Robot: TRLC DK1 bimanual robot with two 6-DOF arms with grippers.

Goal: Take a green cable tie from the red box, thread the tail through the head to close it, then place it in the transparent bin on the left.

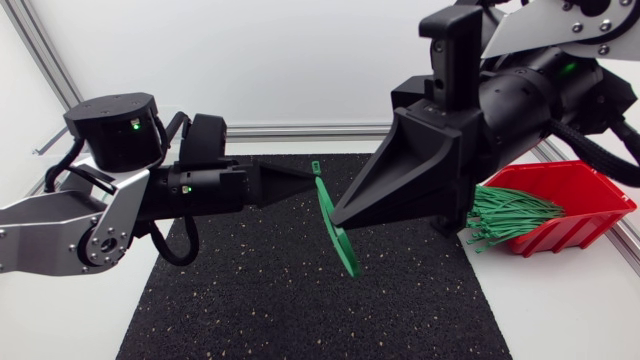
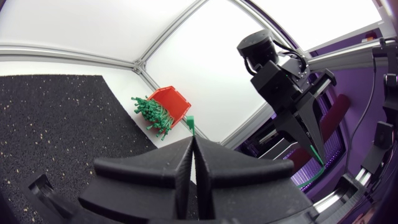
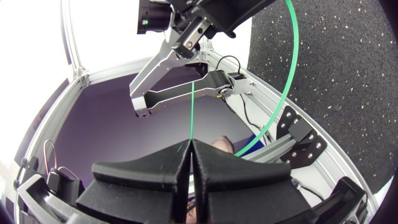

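Observation:
Above the black mat (image 1: pixel 300 300), a green cable tie (image 1: pixel 341 246) is held between both grippers. My left gripper (image 1: pixel 312 184) is shut on it near the head end, and a short green tip (image 2: pixel 189 123) pokes out past its closed fingers. My right gripper (image 1: pixel 335 216) is shut on the strap lower down. In the right wrist view the strap's short free end sticks straight out from my right gripper, and the rest curves away in a wide arc (image 3: pixel 287 68) to the left gripper. The red box (image 1: pixel 575 190) holds several green ties (image 1: pixel 505 215).
The red box sits at the mat's right edge, tilted toward the mat, with ties spilling over its low front. The transparent bin shows partly in the head view, at the left behind my left arm. My right arm hangs high over the mat's right half.

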